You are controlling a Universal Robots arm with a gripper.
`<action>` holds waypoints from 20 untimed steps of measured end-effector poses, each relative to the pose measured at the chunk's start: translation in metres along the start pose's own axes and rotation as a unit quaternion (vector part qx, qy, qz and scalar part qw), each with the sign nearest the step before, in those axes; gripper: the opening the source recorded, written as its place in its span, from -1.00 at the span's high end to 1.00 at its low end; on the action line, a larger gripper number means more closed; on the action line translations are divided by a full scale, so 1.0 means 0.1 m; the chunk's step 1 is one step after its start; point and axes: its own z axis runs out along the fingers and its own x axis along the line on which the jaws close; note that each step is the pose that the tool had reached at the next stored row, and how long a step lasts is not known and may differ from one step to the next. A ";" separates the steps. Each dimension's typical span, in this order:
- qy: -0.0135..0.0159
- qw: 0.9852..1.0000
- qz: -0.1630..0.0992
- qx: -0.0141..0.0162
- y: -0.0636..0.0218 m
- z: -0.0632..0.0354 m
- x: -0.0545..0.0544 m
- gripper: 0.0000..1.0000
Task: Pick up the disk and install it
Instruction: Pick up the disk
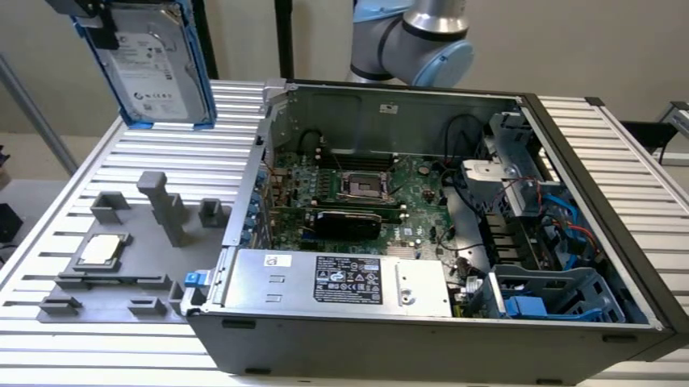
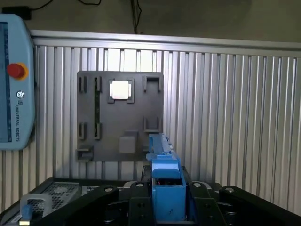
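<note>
We see hand [image 2: 168, 200] clamped on blue rail of disk [image 1: 161, 68]. Disk hangs under hand, long axis near upright, above worktop [image 1: 161, 157], at exterior view's left of open computer case [image 1: 388, 113]. Blue drive cage [image 1: 560, 298] well apart, toward exterior view's right.

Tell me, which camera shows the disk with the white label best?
The exterior view. There the disk hangs high above the table, turned so its white label and blue rails face the camera. The wrist view sees the disk edge-on, as a blue strip held in the gripper.
</note>
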 end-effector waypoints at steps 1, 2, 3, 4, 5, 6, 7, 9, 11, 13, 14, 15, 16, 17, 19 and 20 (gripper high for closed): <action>0.000 1.000 0.000 0.000 -0.045 -0.040 0.00 0.35; 0.000 1.000 0.000 -0.001 -0.089 -0.077 0.00 0.35; 0.000 1.000 0.000 -0.001 -0.134 -0.114 0.00 0.35; -0.001 1.000 0.000 -0.001 -0.178 -0.150 0.00 0.35; -0.001 1.000 0.000 -0.002 -0.222 -0.184 0.00 0.35; -0.001 1.000 0.000 -0.002 -0.268 -0.215 0.00 0.35; -0.001 1.000 0.000 -0.003 -0.313 -0.234 0.00 0.35; -0.003 1.000 0.000 -0.004 -0.404 -0.254 0.01 0.35; -0.004 1.000 0.000 -0.005 -0.491 -0.268 0.01 0.35; -0.005 1.000 0.000 -0.006 -0.585 -0.281 0.02 0.35; -0.006 1.000 0.000 -0.007 -0.630 -0.285 0.02 0.35; -0.006 1.000 0.000 -0.008 -0.674 -0.289 0.03 0.35; -0.006 1.000 0.000 -0.009 -0.719 -0.293 0.03 0.35; -0.006 1.000 0.000 -0.009 -0.764 -0.297 0.04 0.35; -0.007 1.000 0.000 -0.011 -0.855 -0.303 0.05 0.35; -0.007 1.000 0.000 -0.011 -0.900 -0.305 0.05 0.35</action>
